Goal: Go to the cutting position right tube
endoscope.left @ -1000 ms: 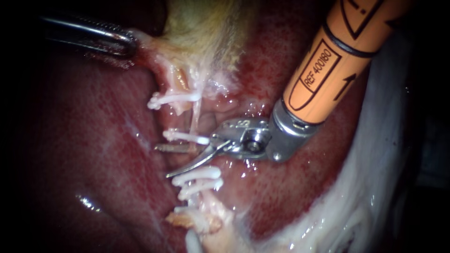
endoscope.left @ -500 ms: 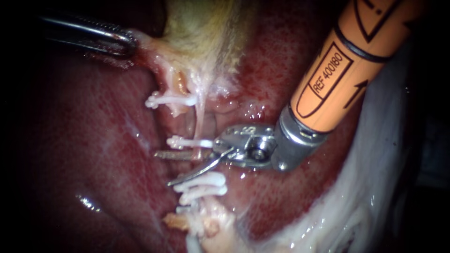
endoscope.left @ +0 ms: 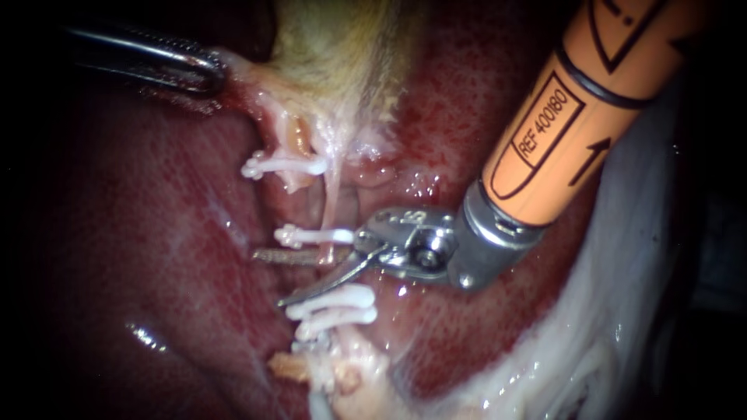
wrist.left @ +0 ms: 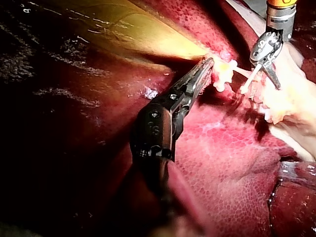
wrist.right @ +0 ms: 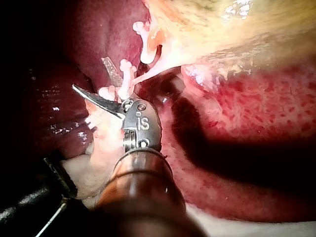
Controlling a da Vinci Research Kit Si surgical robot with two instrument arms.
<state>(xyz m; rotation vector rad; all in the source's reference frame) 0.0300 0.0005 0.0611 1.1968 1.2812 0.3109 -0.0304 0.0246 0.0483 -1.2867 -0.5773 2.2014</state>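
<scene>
The right tube (endoscope.left: pixel 331 208) is a thin pale strand running down from the yellowish gallbladder (endoscope.left: pixel 342 54). It carries a white clip (endoscope.left: pixel 315 235) at mid-height and two more clips (endoscope.left: pixel 333 305) lower down. My right instrument (endoscope.left: pixel 268 278), on an orange shaft, has its blades open around the tube between those clips. The right wrist view shows the same open blades (wrist.right: pixel 89 73) beside the clips (wrist.right: pixel 126 74). My left instrument (endoscope.left: pixel 206 70) has its dark jaws shut on the gallbladder's edge, as the left wrist view (wrist.left: pixel 205 66) confirms.
Dark red liver (endoscope.left: pixel 140 257) surrounds the site. Left of the tube a clipped orange stump (endoscope.left: pixel 298 138) sits just above a white clip (endoscope.left: pixel 284 165), with another stump (endoscope.left: pixel 292 365) below. White gauze-like material (endoscope.left: pixel 622 295) lies to the right, under the orange shaft (endoscope.left: pixel 576 117).
My right instrument's open blades have slipped slightly down along the tube toward the paired lower clips, and its shaft has shifted a little to the right. The left instrument has not moved.
</scene>
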